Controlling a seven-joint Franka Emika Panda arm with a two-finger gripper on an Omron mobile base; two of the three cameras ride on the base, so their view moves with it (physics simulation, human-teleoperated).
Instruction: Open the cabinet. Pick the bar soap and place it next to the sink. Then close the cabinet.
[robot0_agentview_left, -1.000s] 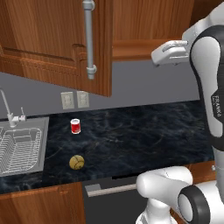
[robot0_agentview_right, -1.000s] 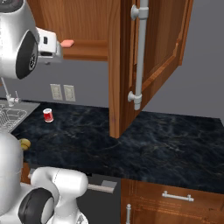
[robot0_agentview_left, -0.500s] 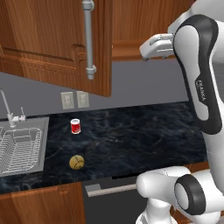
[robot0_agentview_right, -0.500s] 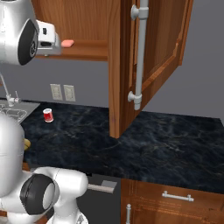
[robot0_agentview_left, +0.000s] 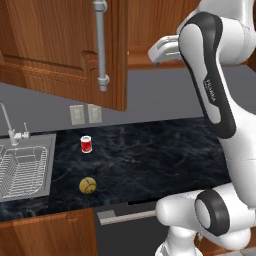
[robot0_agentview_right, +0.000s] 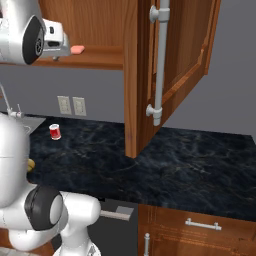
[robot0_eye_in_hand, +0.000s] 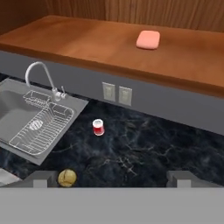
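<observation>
One open door of the cabinet (robot0_agentview_left: 65, 50) fills the upper left of the left base view, above the red can (robot0_agentview_left: 86, 144), yellow-brown ball (robot0_agentview_left: 87, 185) and sink (robot0_agentview_left: 25, 167) at lower left. Right base view: the gripper (robot0_agentview_right: 64, 47), upper left, sits just beside the bar soap (robot0_agentview_right: 77, 49) on the cabinet shelf. Hand view: the soap lies flat at top centre on the shelf, untouched; the fingertips (robot0_eye_in_hand: 41, 178) stand wide apart at the bottom, holding nothing.

reddish-brown wooden wall cabinet (robot0_agentview_right: 172, 75): door swung open | salmon-pink bar soap (robot0_agentview_right: 77, 49): laid on cabinet shelf | small red can (robot0_agentview_right: 54, 132): stood on dark marbled counter (robot0_agentview_right: 165, 165)
</observation>
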